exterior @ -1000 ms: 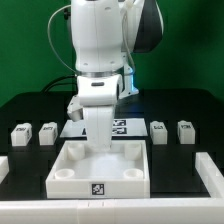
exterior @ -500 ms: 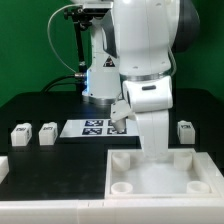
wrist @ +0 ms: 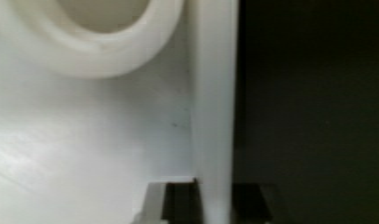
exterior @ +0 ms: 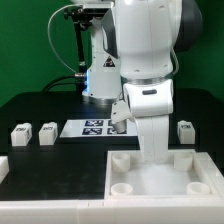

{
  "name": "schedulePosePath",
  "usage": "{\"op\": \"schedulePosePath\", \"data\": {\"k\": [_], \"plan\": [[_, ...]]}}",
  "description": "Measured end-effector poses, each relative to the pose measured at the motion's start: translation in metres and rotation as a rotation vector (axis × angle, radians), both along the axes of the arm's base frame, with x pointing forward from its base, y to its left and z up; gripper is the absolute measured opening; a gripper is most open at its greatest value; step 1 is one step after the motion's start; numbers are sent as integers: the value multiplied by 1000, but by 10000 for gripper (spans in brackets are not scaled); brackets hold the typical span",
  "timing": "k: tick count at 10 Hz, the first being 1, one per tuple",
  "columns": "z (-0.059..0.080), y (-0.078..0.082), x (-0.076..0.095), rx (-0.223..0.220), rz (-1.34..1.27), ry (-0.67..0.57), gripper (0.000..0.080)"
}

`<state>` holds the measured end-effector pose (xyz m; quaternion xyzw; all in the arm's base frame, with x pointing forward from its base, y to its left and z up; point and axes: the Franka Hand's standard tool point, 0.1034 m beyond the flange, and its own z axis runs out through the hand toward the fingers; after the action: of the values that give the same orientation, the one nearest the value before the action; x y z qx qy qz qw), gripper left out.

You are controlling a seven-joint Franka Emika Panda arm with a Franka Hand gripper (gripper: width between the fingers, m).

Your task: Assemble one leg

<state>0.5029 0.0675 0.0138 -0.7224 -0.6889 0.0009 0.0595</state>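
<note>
The large white plate point(exterior: 165, 185) with round corner sockets lies at the front, toward the exterior view's right. My gripper point(exterior: 154, 160) stands down over its far wall, in plain view in front of the arm's own white body. In the wrist view the gripper point(wrist: 212, 192) has its two dark fingers point(wrist: 175, 204) on either side of the plate's thin upright wall point(wrist: 211, 100), shut on it, with a round socket point(wrist: 97, 35) close by. Two small white legs point(exterior: 20, 133) point(exterior: 46, 132) with tags stand at the exterior view's left, and one leg point(exterior: 185, 130) at the right.
The marker board point(exterior: 93, 127) lies flat behind the plate, partly covered by the arm. A white block point(exterior: 3, 167) sits at the exterior view's left edge and a white strip point(exterior: 50, 216) runs along the front.
Since one second ago the arm and the plate have shifted together toward the exterior view's right. Over the last half second almost nothing has moved.
</note>
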Motion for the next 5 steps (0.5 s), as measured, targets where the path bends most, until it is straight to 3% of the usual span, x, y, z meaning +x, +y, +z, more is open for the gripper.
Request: {"op": "schedulePosePath", "data": {"k": [1, 2, 3, 5], "plan": [[0, 0, 0, 0, -1, 1, 124], [0, 0, 0, 0, -1, 1, 337], [0, -1, 0, 0, -1, 1, 337], [-1, -1, 0, 0, -2, 1, 589]]}}
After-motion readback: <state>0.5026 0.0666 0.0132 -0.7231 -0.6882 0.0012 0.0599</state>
